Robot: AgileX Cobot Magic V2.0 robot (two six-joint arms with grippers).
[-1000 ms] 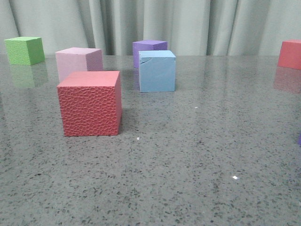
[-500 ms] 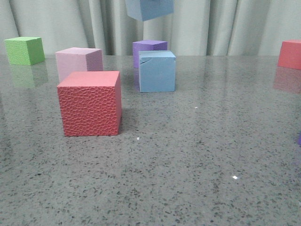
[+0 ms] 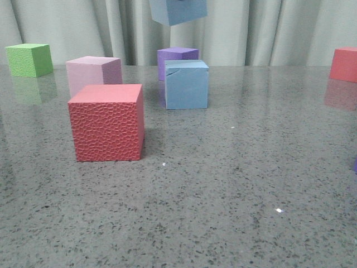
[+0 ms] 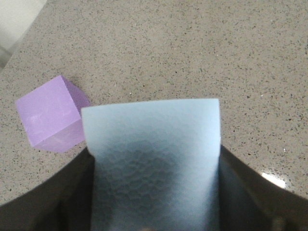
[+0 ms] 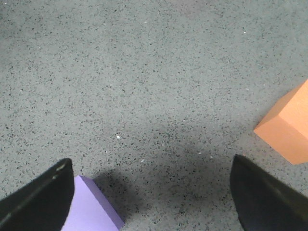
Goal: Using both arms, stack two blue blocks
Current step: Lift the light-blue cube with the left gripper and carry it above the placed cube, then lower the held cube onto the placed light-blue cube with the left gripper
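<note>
We hold one blue block (image 4: 151, 159) in our left gripper (image 4: 154, 192), the two dark fingers (image 4: 72, 192) pressed against its opposite sides. In the front view this lifted block (image 3: 178, 11) hangs in the air near the top of the picture, slightly tilted, almost straight above the second blue block (image 3: 187, 84) and well apart from it. That second block sits on the desk (image 3: 223, 195) toward the far edge, near the middle, with a thin crack near its top edge. Just behind it stands a purple cube (image 3: 177, 57). Toward the left, nearer us, are a large red cube (image 3: 106, 123) and — behind it — a pink cube (image 3: 93, 72); a green cube (image 3: 29, 59) sits at the far left corner, another red cube (image 3: 344, 64) at the far right edge.

Our right gripper (image 5: 154, 202) is spread wide with nothing between its fingers (image 5: 38, 202) — it hangs over bare desk, a lilac cube (image 5: 89, 207) by one finger and an orange cube (image 5: 288, 125) off to the side.
</note>
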